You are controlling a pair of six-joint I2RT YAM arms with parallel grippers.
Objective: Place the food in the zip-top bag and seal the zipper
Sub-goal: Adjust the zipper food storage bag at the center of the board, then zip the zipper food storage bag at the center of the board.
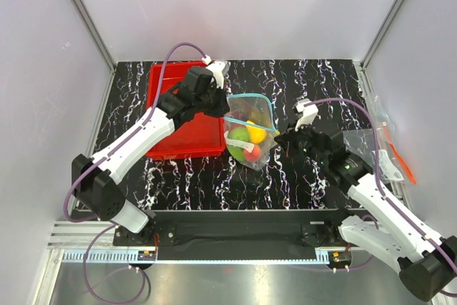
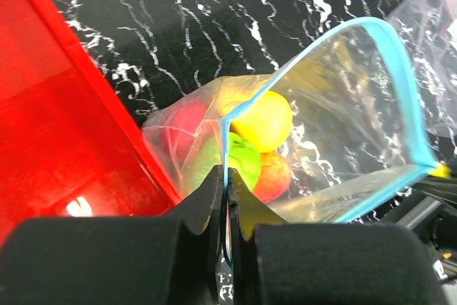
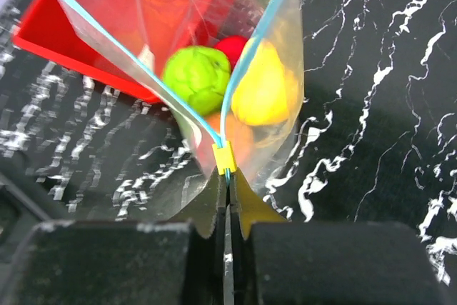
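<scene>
Between both arms, the zip-top bag is hanging with the toy fruits inside. Its gaping zipper is running from 10 to 4 o'clock, the left gripper pinching one end and the right gripper pinching the other.

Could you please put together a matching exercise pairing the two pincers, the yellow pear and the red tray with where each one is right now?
Column A
1. left pincer
2. right pincer
3. yellow pear
4. red tray

Column B
a. inside the zip-top bag
b. shut on the zipper, next to its yellow slider
c. on the table, left of the bag
d. shut on the bag's mouth edge nearest the tray

Pairs: 1-d, 2-b, 3-a, 4-c
</scene>
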